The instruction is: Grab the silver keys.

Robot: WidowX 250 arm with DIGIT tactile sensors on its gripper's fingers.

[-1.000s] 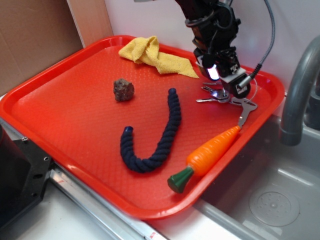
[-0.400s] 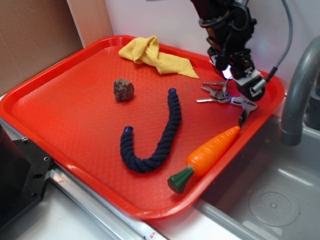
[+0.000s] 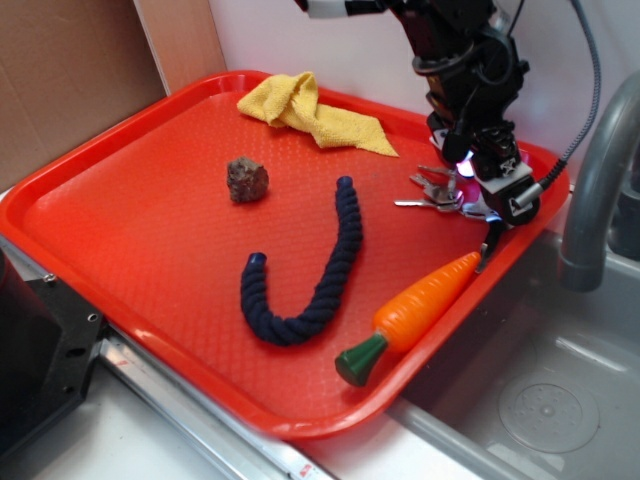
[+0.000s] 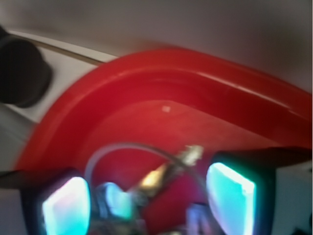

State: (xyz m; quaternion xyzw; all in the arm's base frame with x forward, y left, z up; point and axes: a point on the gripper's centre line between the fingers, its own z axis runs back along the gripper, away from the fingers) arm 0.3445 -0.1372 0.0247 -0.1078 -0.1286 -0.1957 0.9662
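The silver keys [image 3: 432, 193] lie fanned out on the red tray [image 3: 150, 230] near its far right rim, just above the tip of the toy carrot [image 3: 425, 305]. My gripper [image 3: 488, 195] is down at the right end of the bunch and covers part of it. The blurred wrist view shows my gripper [image 4: 146, 200] open, its lit pads [image 4: 66, 205] wide apart, with the keys [image 4: 161, 178] and their thin wire loop [image 4: 122, 147] between them. The pads do not press on the keys.
A dark blue rope [image 3: 320, 270] curves across the tray's middle. A brown rock [image 3: 247, 179] sits left of it and a yellow cloth [image 3: 305, 110] lies at the back. A grey faucet [image 3: 600, 180] and sink [image 3: 540, 380] are right of the tray rim.
My gripper has moved right and nearer the tray's right rim, now covering the outer key that lay in view before. The bunch has shifted slightly right.
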